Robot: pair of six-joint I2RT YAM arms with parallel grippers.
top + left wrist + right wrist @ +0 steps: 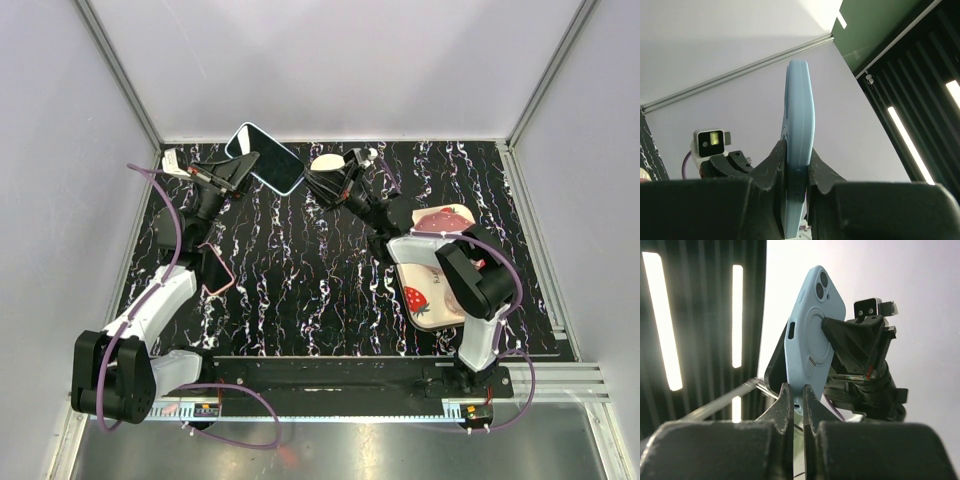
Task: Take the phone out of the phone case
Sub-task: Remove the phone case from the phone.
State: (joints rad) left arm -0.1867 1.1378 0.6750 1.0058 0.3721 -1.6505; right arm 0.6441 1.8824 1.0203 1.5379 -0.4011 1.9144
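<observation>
Left gripper [797, 162] and right gripper [795, 395] clamp the case [807, 340], phone [265, 157] inside.

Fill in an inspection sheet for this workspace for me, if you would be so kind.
Surface: black tabletop with white veining.
Job's things: phone seated in its light blue phone case, held off the table near the far wall.
Clutter: strawberry-print item, possibly a tray, and a pink-and-maroon item, both under the right arm; beige oval object by the right gripper.
Grippers: left gripper fingers clamp the case across its faces; right gripper fingers pinch its lower edge.
Cables: purple cables run along both arms.
Surroundings: plain grey walls with metal corner rails; light strips overhead in the wrist views.
</observation>
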